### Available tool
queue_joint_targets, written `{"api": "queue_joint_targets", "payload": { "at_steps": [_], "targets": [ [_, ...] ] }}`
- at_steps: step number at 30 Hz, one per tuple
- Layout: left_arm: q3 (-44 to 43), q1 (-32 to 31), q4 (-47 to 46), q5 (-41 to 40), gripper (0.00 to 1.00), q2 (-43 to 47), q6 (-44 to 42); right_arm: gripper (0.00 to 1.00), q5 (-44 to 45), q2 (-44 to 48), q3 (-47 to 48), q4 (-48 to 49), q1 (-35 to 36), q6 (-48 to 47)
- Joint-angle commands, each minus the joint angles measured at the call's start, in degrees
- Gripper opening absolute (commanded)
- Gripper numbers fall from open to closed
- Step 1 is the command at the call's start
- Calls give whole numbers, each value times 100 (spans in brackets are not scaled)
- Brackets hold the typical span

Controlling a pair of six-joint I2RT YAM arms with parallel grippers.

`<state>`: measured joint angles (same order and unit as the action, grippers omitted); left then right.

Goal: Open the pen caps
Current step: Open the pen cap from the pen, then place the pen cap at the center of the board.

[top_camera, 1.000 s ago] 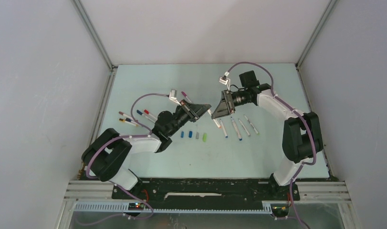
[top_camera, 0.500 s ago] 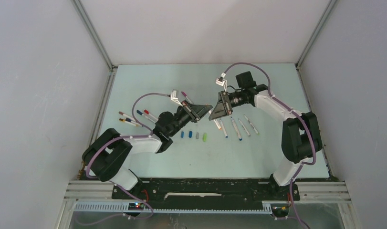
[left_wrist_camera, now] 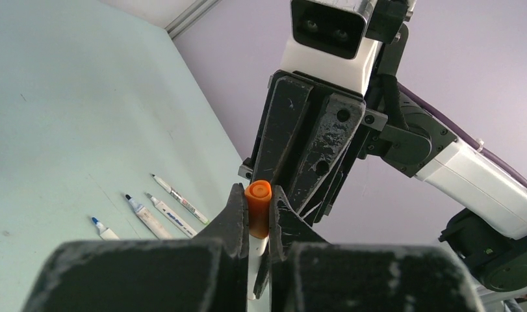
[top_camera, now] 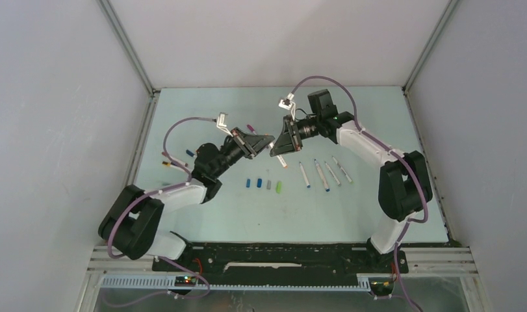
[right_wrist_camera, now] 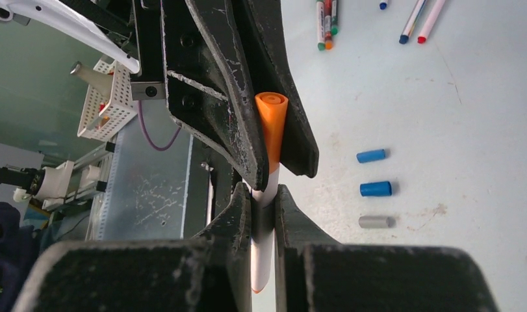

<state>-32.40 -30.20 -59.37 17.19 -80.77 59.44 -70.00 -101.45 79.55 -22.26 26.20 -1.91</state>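
One pen is held in the air between both grippers over the middle of the table. My left gripper is shut on its orange pen cap, which still sits on the barrel. Facing it, my right gripper is shut on the white barrel; the orange cap shows just beyond its tips, between the left fingers. In the top view the grippers meet tip to tip, left and right.
Loose caps lie in a row: two blue, grey, green. Several uncapped pens lie to their right. Capped pens lie at the left, and a magenta-ended one lies behind the left gripper.
My right gripper has shut on the pen's barrel. Both arms have since shifted left and farther back, carrying the pen together.
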Motion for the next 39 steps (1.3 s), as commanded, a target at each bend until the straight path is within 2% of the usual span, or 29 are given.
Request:
{"api": "queue_joint_targets", "payload": {
  "at_steps": [1, 14, 17, 20, 23, 30, 33, 39],
  "targets": [
    [-748, 1014, -892, -2191, 0, 546, -340, 0, -638, -166, -291, -1326, 177, -175],
    [-504, 1440, -1085, -2483, 0, 1325, -626, 0, -766, -317, -288, -1224, 322, -49],
    [-516, 1455, -867, -2318, 0, 1451, -638, 0, -476, -220, -230, -1475, 261, -435],
    [-530, 1455, -118, -2024, 0, 1687, -616, 0, 375, -118, 123, -2340, 174, -1459],
    [-539, 1455, 1069, -1616, 0, 1945, -558, 0, 1056, 14, 201, -2623, -19, -1996],
    [-216, 1316, 2686, -540, 0, 2247, -624, 0, 2950, 221, 78, -2560, -686, -2286],
    [-142, 926, 3397, -565, 0, 2318, -993, 0, 3691, 349, -97, -2320, -1071, -2215],
    [-462, -238, 4656, -1209, 0, 1947, -1702, 0, 4686, 288, -343, -2076, -1760, -2043]
  ]
}}
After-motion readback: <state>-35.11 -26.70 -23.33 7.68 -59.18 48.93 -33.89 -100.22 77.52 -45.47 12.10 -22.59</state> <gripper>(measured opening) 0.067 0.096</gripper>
